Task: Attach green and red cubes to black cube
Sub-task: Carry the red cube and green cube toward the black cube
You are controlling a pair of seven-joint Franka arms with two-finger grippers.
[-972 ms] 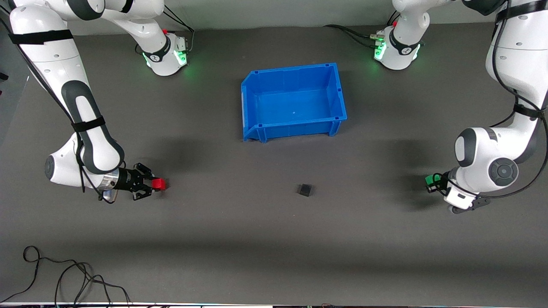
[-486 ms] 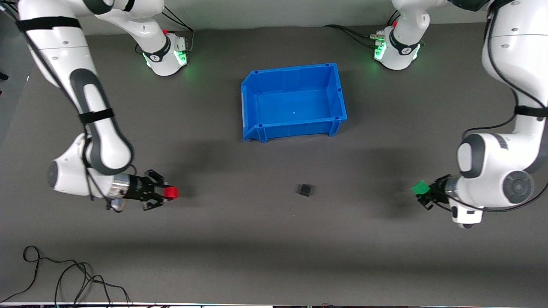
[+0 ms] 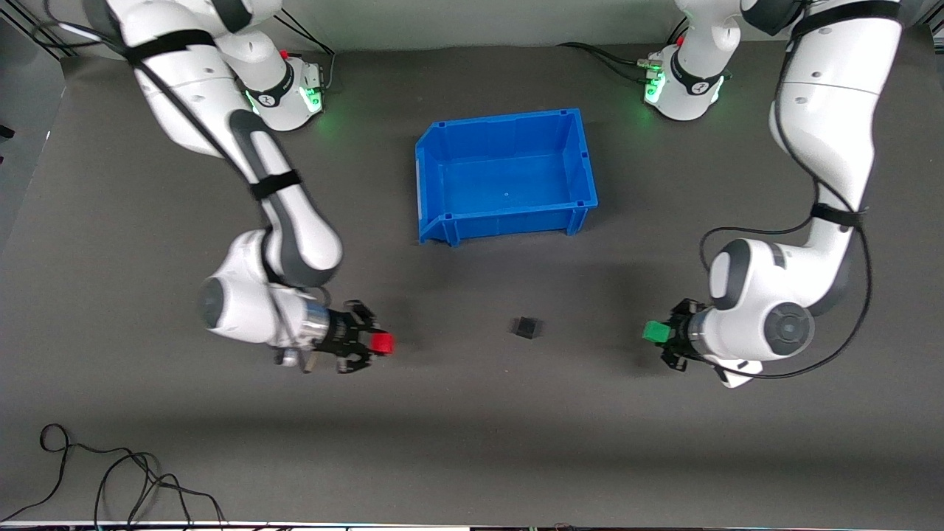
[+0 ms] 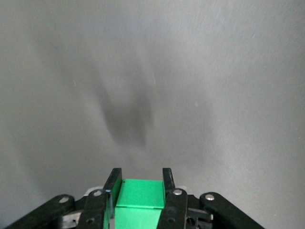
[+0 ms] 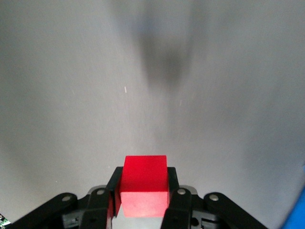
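Right gripper (image 3: 375, 344) clamping red cube (image 3: 382, 344), left gripper (image 3: 658, 332) clamping green cube (image 3: 654, 331), blue bin (image 3: 582, 151) empty

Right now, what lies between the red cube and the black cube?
Only bare grey mat lies between the red cube and the black cube, as the front view shows.

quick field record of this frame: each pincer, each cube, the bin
left pincer: shut on small bright green cube, in the air over the grey mat
right pincer: shut on small bright red cube, in the air over the mat
small matte black cube: on the mat, between the two held cubes, touching neither
blue plastic bin: farther from the front camera than the black cube, nothing in it
attachment: not yet made
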